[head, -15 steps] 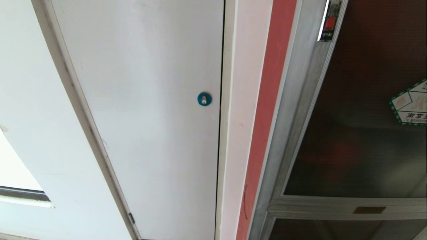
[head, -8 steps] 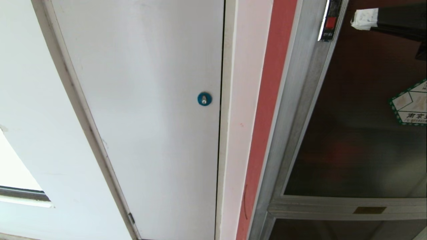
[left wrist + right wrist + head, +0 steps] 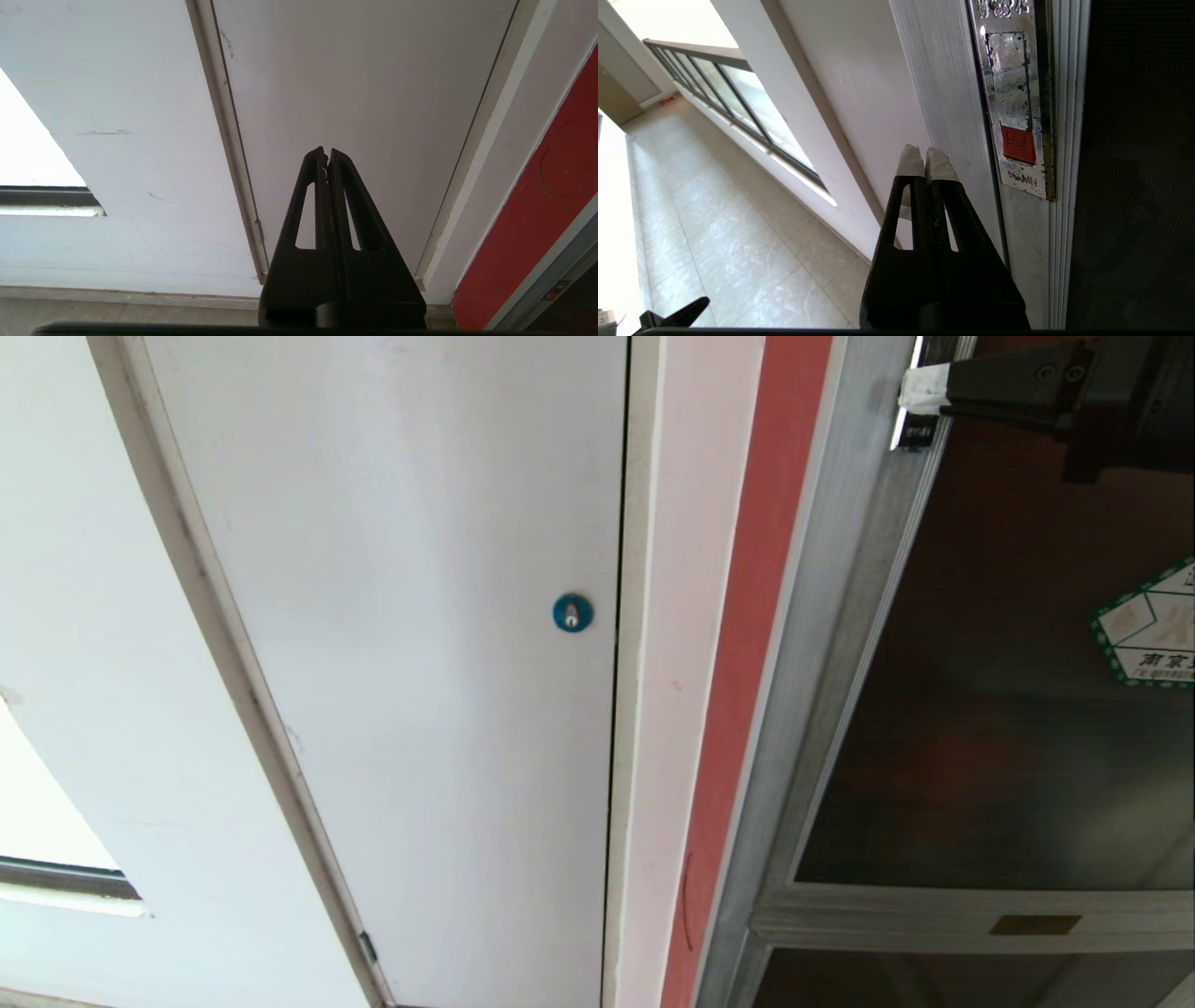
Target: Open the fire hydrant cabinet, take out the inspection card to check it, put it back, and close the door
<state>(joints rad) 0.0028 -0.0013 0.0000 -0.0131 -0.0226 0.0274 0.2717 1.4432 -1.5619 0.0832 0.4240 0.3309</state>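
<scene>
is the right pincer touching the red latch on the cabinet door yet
Cannot tell. In the head view the right pincer overlaps the latch; in the right wrist view its tips sit beside the red latch, depth unclear.

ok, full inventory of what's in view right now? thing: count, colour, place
white panel door: 1, white, left of the cabinet
round lock: 1, blue, near that door's right edge
wall strip: 1, red, between white wall and cabinet frame
fire hydrant cabinet: 1, brushed aluminium frame, right
door: 1, dark tinted glass, shut
sticker: 1, green-bordered white, on the glass
latch: 1, red, door's edge
left gripper: black, shut, facing white panel door
right gripper: black, white-taped tips, shut, by the latch
</scene>
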